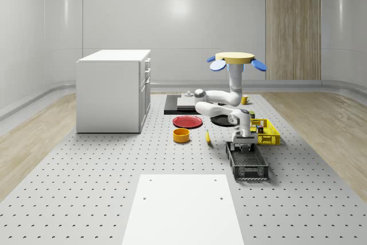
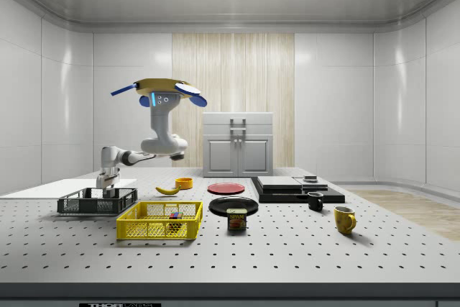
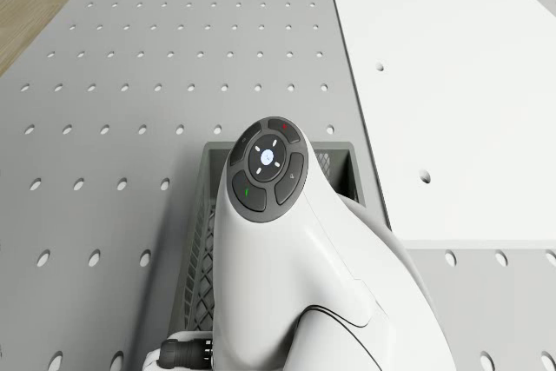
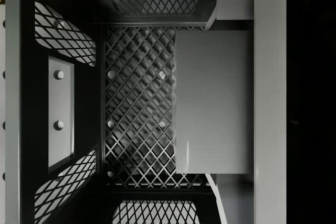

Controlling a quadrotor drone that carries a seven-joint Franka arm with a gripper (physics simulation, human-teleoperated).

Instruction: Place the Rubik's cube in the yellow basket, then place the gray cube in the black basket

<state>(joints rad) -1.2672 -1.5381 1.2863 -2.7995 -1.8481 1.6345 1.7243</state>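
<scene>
The drone [image 1: 237,58] hovers above the table, behind the two baskets. Its arm bends down to the black mesh basket [image 1: 249,164], and the gripper [image 1: 243,147] hangs just inside the end nearest the yellow basket [image 1: 267,133]. From the side, the gripper's fingertips sit below the rim of the black basket [image 2: 97,201]. In the wrist view the gray cube [image 4: 212,77] spans the gap between both fingers of the gripper [image 4: 212,100], above the basket floor [image 4: 136,108]. The Rubik's cube [image 2: 175,215] lies in the yellow basket [image 2: 159,221].
A white cabinet [image 1: 114,90] stands at the whole-scene view's left. A red plate [image 1: 188,121], yellow bowl [image 1: 181,135], banana [image 1: 207,136] and black plate [image 1: 221,120] lie beside the baskets. A can [image 2: 236,219] and two mugs [image 2: 344,218] stand further off. A white mat [image 1: 183,210] lies in front.
</scene>
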